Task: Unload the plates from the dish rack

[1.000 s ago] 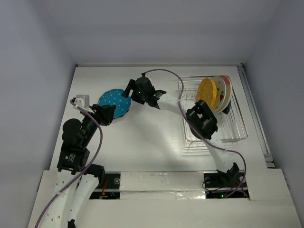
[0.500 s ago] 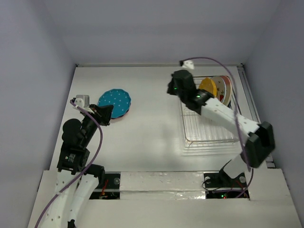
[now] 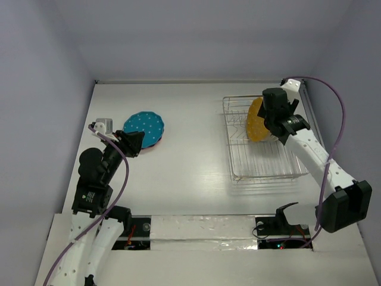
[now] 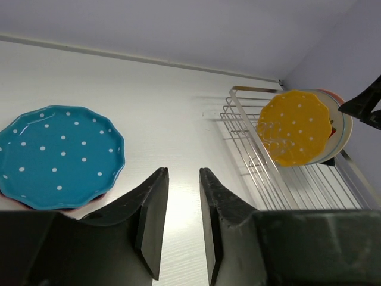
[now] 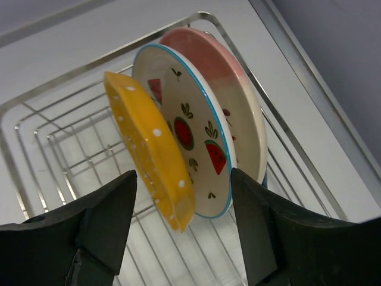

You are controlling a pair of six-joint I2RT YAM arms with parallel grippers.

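Note:
The dish rack (image 3: 262, 177) stands at the right of the table. An orange dotted plate (image 5: 149, 155), a white plate with red fruit (image 5: 190, 131) and a cream plate with a pink edge (image 5: 235, 101) stand upright in it, leaning together. My right gripper (image 5: 183, 179) hangs open over them, and the orange and white plates' lower rims lie between its fingers, unclamped. At the left, a teal dotted plate (image 3: 144, 126) lies flat on a red-rimmed plate (image 3: 153, 145). My left gripper (image 4: 183, 173) rests beside it, its jaws a narrow gap apart with nothing between them.
The rack's (image 4: 250, 119) near part holds bare wires. A metal rail (image 3: 333, 179) runs along the table's right edge, close beside the rack. Grey walls enclose the table at the back and both sides. A purple cable (image 3: 339, 119) loops off the right arm.
My right arm swung from beside the teal plate across to the rack and now hovers over the standing plates. The left arm has not moved.

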